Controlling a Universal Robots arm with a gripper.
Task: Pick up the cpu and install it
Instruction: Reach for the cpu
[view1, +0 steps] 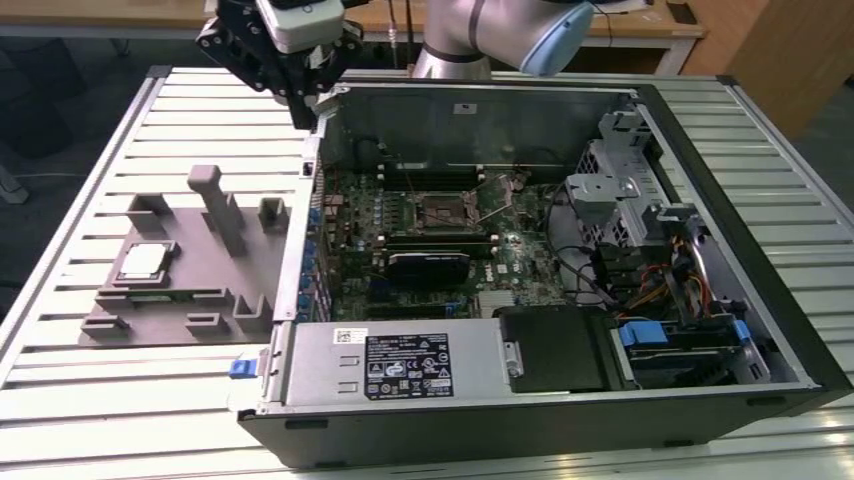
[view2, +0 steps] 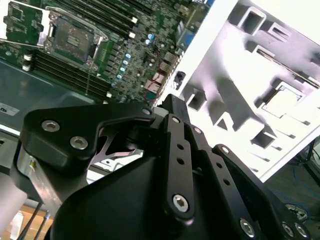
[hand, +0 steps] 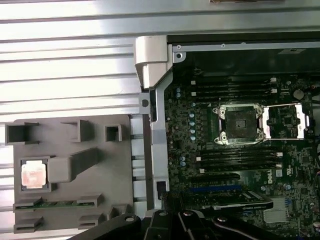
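The cpu (view1: 144, 262) is a small square chip with a silvery top, lying flat in a recess of the grey tray (view1: 200, 300) on the exterior view's left. In the first wrist view the cpu (hand: 34, 175) rests in the tray (hand: 110, 165) beside the open computer case. The motherboard socket (view1: 447, 212) stands open with its metal frame flipped aside, and nothing is in the socket (hand: 239, 124). My gripper (view1: 296, 100) hangs high over the case's back corner, well away from the cpu, with nothing seen in it.
Tall posts (view1: 216, 205) rise from the tray close to the cpu. The case wall (view1: 304, 230) separates the tray from the motherboard. A black card (view1: 427, 266), a power supply (view1: 400, 360), a drive cage (view1: 627, 190) and cables (view1: 641, 280) crowd the case interior.
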